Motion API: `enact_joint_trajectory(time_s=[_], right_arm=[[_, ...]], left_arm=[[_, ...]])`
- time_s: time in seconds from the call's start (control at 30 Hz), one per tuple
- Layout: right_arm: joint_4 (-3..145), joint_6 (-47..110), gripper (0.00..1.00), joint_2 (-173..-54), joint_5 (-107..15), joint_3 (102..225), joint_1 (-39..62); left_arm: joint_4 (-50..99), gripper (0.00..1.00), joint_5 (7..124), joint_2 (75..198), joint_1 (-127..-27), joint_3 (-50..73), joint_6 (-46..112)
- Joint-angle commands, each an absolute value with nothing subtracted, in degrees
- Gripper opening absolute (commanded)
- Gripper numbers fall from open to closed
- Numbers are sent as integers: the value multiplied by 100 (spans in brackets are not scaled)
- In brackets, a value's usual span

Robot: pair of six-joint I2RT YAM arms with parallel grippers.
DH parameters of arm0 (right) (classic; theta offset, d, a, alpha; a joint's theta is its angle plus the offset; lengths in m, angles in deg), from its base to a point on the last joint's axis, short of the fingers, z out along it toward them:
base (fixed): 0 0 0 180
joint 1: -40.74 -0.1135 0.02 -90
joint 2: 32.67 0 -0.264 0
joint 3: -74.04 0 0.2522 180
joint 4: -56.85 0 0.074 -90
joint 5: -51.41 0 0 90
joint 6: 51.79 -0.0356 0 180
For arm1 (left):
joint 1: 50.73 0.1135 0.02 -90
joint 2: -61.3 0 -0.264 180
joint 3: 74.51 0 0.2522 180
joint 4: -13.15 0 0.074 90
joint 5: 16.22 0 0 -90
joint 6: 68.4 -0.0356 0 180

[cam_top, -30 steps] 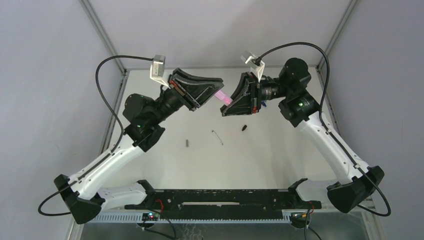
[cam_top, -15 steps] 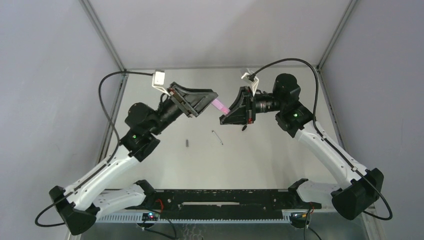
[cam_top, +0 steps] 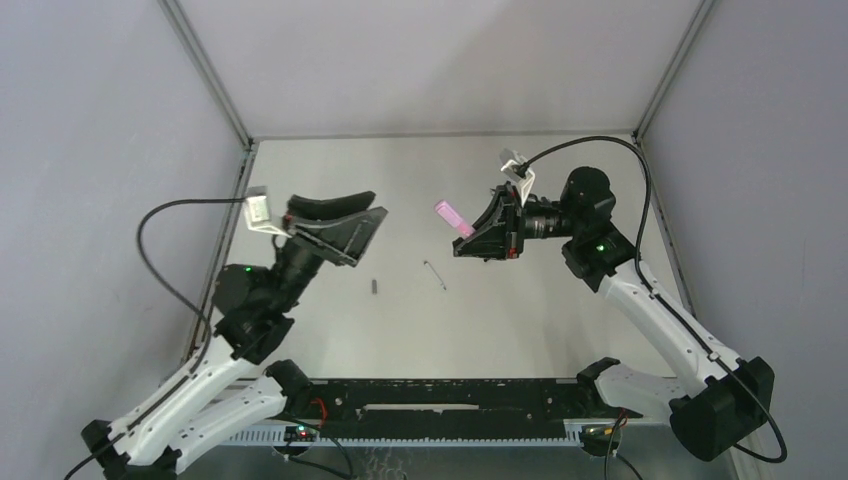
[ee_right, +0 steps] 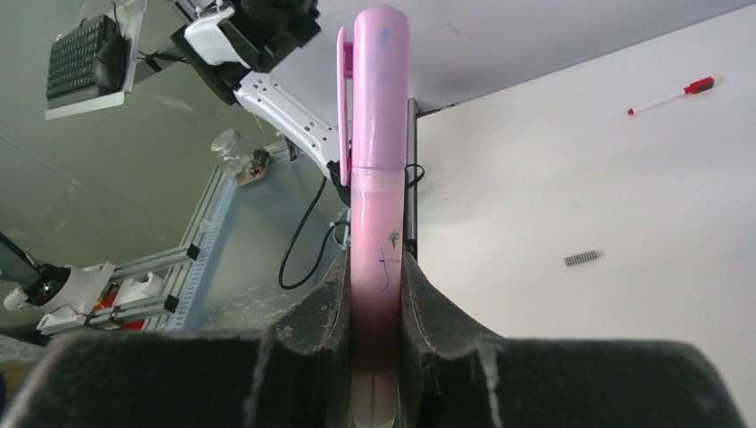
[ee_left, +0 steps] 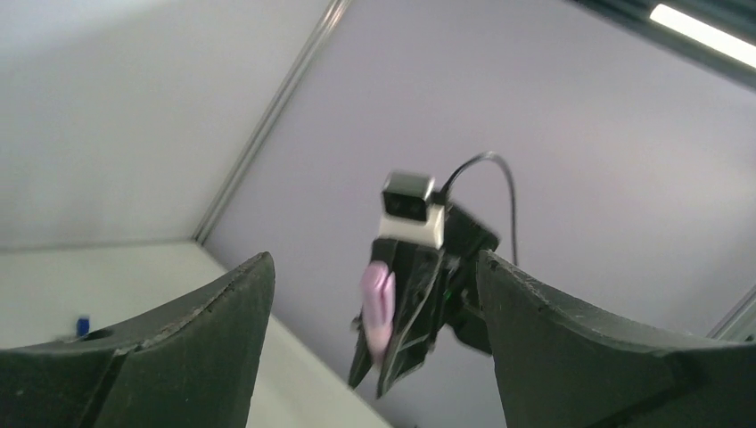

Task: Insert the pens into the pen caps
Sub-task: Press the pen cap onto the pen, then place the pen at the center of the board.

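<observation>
Pink marker (ee_right: 376,232) with pink cap (ee_right: 378,89) fitted: gripped by right tool (ee_right: 374,272) | left tool (cam_top: 368,206): spread wide, held above tabletop (cam_top: 420,325)

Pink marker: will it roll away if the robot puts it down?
Probably not far: the marker is round, but its cap's clip should stop it. It looks stiff, standing straight out of the right gripper. Its smooth plastic might slip.

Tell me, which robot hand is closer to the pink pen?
Right. The right gripper is shut on the pink pen, gripping one end. The left gripper hangs open off to the pen's left, not touching it.
</observation>
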State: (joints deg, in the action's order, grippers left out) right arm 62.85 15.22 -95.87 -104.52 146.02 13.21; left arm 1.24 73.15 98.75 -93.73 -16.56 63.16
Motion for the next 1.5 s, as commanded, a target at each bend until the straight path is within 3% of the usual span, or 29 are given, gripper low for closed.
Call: enact_joint_trajectory(time_s=[0.0,0.23,0.6,1.17,1.47], right_arm=[[5632,1077,0,-9390,-10336,14450,1416],[5403,763,0,-9357,-10140,14294,1544],[5282,617,0,-9390,-10083,14264,1587],[5229,570,0,-9410,-10074,14212,1474],[5225,567,0,-9428,-10073,14212,1462]], left_arm=[[-434,87,6875,10201,-9379,-2057,6442],[-970,87,6217,10956,-9463,-1966,6798],[-1351,86,6133,11763,-9904,-1955,6605],[-2011,70,5777,12502,-9996,-1581,6887],[-2346,68,5748,12598,-9996,-1531,7022]])
